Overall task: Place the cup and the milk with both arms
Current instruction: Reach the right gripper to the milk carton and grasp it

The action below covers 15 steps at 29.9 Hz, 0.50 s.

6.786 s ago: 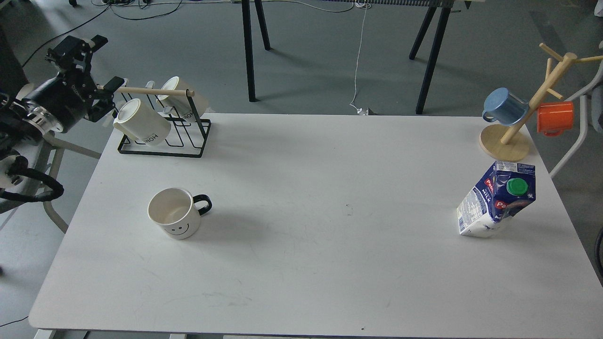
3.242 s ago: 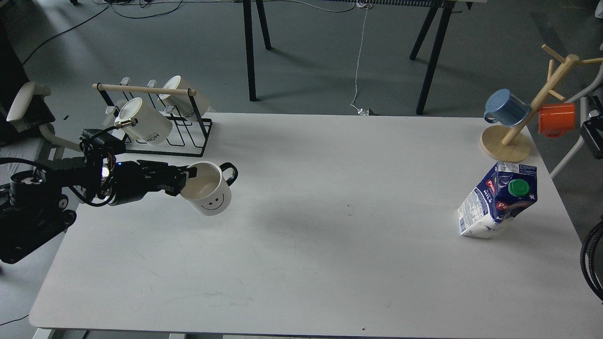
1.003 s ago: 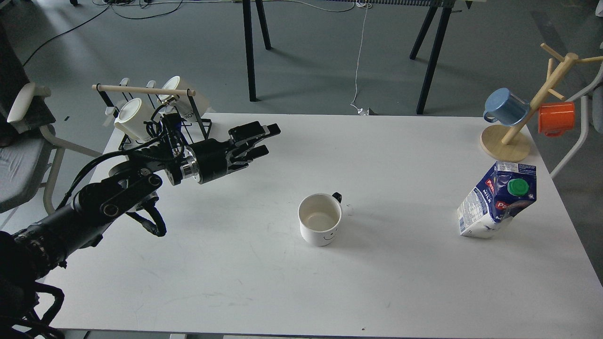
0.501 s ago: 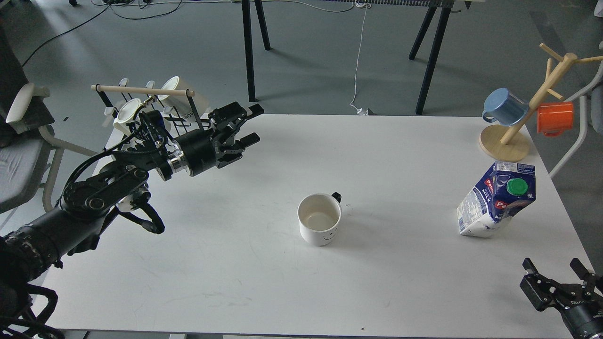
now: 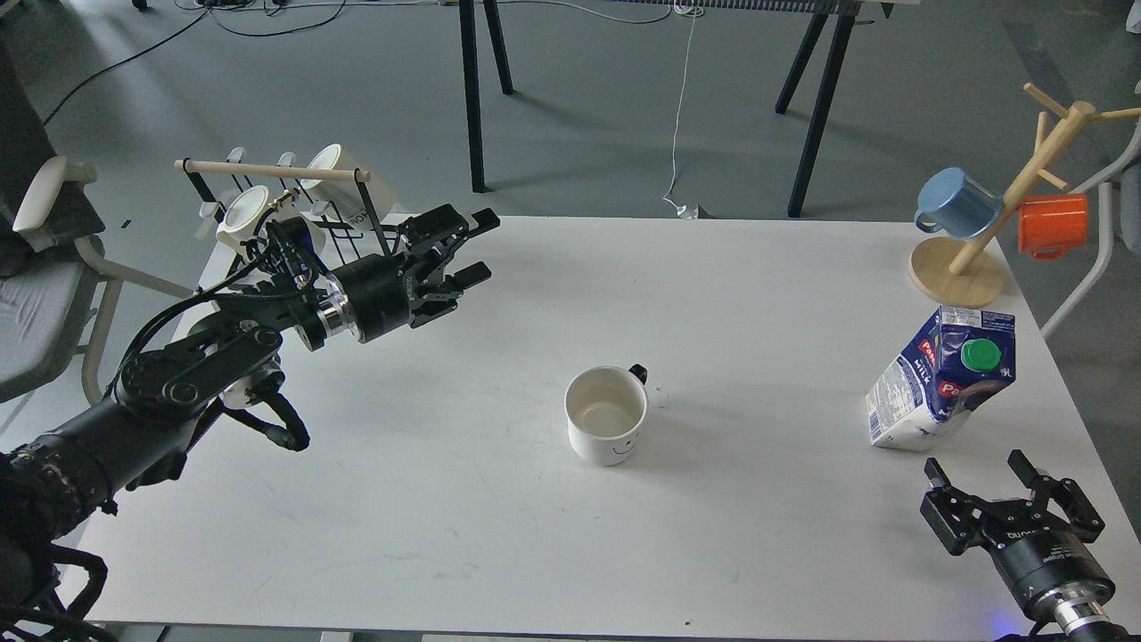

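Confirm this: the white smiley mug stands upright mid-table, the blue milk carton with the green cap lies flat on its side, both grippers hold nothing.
Wrong on the carton. In the head view the blue milk carton with the green cap stands upright. The white smiley mug stands upright mid-table; left gripper and right gripper hold nothing.

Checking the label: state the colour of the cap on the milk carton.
Green; the cap sits on the blue and white milk carton, shown clearly in the head view.

Two black jointed arms: left arm (image 5: 178,392) with silver wrist ring and looping cables, right arm's fingers (image 5: 937,475) short and blocky.
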### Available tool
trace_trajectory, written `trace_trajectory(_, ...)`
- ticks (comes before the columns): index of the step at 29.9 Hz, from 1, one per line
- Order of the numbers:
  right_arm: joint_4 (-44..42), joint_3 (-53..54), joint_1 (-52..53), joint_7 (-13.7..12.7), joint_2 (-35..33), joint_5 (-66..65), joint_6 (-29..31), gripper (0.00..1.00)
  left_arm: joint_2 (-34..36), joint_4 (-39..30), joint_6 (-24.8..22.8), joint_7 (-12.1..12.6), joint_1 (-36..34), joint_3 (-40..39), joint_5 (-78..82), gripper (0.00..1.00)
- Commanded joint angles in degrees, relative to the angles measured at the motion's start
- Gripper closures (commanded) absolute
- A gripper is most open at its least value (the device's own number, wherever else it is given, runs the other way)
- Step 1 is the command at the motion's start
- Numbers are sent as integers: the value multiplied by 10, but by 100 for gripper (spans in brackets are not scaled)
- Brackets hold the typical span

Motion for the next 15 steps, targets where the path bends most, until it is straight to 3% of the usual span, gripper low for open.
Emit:
trace_trajectory(1, 1, 0, 7, 1, 0, 0, 0, 2, 0, 1, 0, 0, 6, -1, 1, 9)
trace_trajectory(15, -19, -1, 69, 1, 26, -31, 0, 2, 0, 2, 0, 0, 11, 0, 3, 9)
